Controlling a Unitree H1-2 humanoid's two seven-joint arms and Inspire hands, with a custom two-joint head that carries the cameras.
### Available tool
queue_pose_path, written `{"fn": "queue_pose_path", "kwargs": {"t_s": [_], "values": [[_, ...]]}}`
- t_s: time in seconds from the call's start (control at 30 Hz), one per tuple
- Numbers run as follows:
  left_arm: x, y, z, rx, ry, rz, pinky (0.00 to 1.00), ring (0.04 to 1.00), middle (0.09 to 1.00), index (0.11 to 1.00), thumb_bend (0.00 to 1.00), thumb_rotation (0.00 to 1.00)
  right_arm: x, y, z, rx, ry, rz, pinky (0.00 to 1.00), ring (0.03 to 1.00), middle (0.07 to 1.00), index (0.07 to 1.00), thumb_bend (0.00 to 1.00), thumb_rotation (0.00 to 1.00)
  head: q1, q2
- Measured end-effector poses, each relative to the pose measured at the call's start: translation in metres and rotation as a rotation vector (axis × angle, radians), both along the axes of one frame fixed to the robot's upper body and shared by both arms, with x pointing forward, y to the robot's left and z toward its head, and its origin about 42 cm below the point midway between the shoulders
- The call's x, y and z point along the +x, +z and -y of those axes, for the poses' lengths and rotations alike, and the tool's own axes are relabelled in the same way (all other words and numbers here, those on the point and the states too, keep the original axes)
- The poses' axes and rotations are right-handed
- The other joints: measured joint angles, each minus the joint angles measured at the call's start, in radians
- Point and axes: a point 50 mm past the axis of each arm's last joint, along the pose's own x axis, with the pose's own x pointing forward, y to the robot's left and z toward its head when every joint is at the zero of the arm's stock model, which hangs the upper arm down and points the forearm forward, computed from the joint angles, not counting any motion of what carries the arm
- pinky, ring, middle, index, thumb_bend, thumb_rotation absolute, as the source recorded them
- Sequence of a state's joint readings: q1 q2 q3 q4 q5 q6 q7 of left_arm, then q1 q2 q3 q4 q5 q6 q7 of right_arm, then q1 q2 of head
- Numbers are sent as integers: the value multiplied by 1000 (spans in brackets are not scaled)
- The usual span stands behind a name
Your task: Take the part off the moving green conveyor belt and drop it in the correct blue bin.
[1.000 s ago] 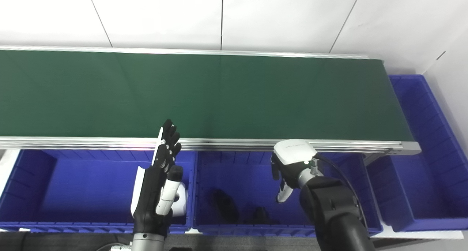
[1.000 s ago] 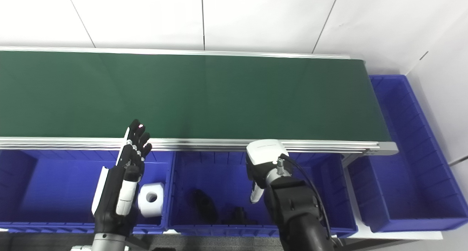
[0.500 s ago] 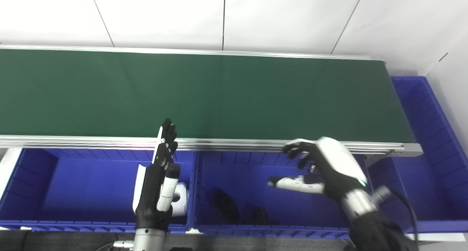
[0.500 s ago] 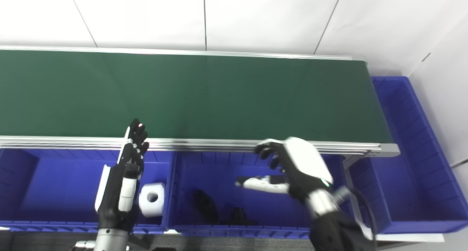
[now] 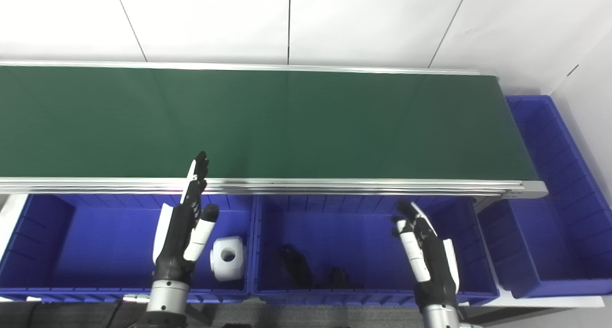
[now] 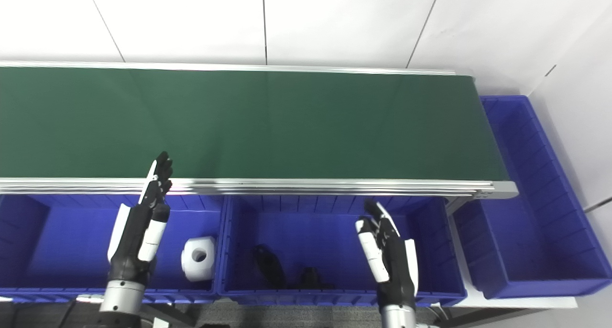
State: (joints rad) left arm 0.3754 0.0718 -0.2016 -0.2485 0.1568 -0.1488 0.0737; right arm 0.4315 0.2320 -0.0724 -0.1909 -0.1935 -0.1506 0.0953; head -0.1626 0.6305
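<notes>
The green conveyor belt runs across the view and carries no part that I can see. Below its near rail stand blue bins. A white part with a hole lies in the left bin. Two dark parts lie in the middle bin. My left hand is raised over the left bin, fingers straight and apart, holding nothing. My right hand stands upright over the right end of the middle bin, also open and empty.
A third blue bin stands at the right past the belt's end, with nothing visible in it. A white tiled wall rises behind the belt. The aluminium rail separates belt and bins.
My right hand has turned from reaching sideways over the middle bin to standing upright and lower at its right end. My left hand shifted a little left, uncovering the white part.
</notes>
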Motion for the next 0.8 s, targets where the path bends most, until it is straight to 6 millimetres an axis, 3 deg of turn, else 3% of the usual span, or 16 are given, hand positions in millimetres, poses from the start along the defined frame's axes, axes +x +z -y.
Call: {"fn": "queue_pose_path", "kwargs": {"t_s": [0.17,0.47,0.67,0.8], "values": [[7,-1,-7,-2,-43,58,998,1000,1000,1000,882,972,2,7,-11,-12,-39,97,901,932,990,976,703,997,-26,-14],[4,-7,-5,-40,-43,83,1000,1000,1000,1000,895,963,1,9,-21,3,-51,133,940,961,1000,1000,727,1000,-25,-58],[-5,-9,4,-75,-18,94,1000,1000,1000,1000,849,979,-4,7,-25,12,-36,141,931,958,999,1000,719,1000,-15,-86],[-11,-12,10,-128,24,80,1000,1000,1000,1000,706,983,-7,4,-23,-21,-25,149,900,942,985,989,746,995,-9,-77]]}}
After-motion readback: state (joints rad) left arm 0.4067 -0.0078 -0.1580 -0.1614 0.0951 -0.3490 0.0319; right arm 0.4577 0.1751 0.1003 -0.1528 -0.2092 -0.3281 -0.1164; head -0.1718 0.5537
